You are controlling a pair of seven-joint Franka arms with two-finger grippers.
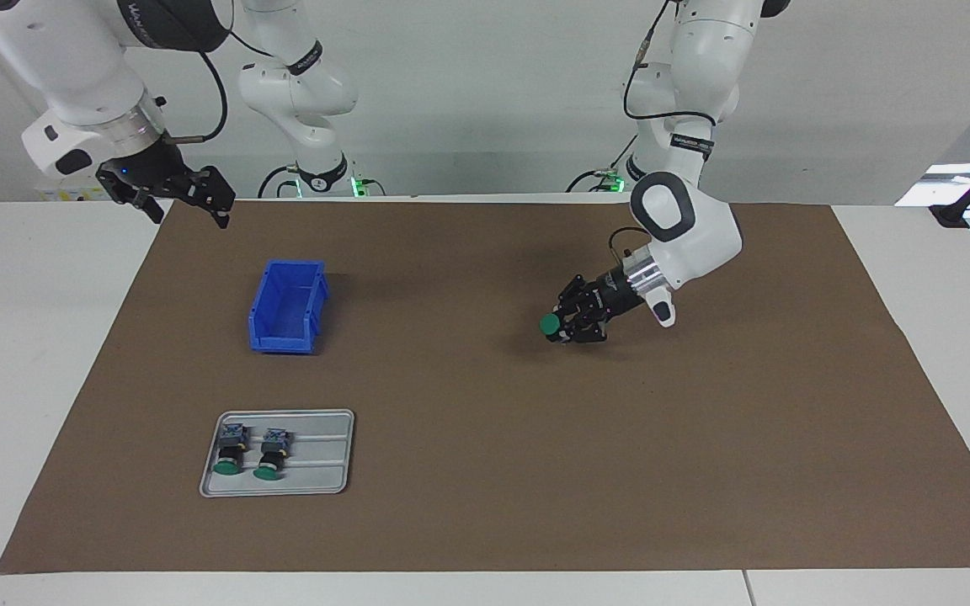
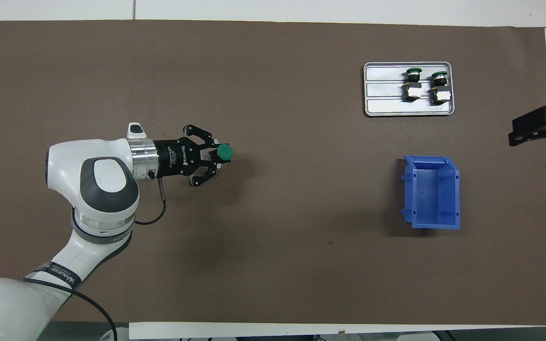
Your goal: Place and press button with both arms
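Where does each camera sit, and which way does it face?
Facing view: high across the table, looking at the robots; both arms show, the left pincer holding a button over the mat, the right pincer raised, waiting.
Overhead view: above the robots' end, looking steeply down; left arm and right pincer show.
Shared: blue bin, tray with two buttons.

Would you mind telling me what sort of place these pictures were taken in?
Most likely a robotics lab test bench: two white arms stand at a table covered by a brown mat. The left hand holds a green-capped button; a blue bin and a grey tray are laid out.
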